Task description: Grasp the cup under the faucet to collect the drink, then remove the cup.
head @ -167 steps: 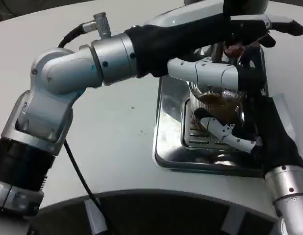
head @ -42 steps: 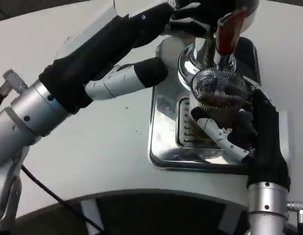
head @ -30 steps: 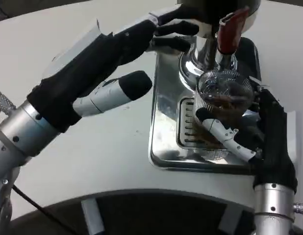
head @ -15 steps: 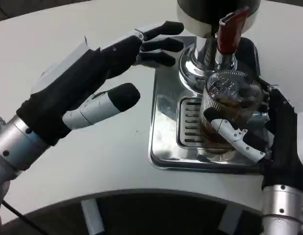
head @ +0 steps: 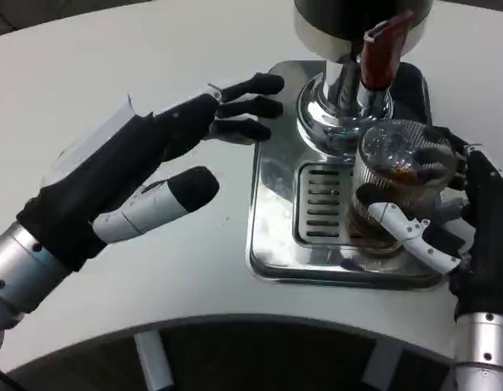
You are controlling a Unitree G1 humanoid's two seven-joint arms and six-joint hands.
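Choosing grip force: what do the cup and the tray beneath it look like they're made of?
The clear ribbed cup, held by the right robot hand, looks like glass or hard plastic: brown drink shows through. The shiny silver drip tray looks like polished metal, mirroring its surroundings.

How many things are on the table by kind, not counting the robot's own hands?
Cup, clear, brown drink inside: 1
Drink dispenser with red tap handle: 1
Shiny metal drip tray: 1
Total: 3
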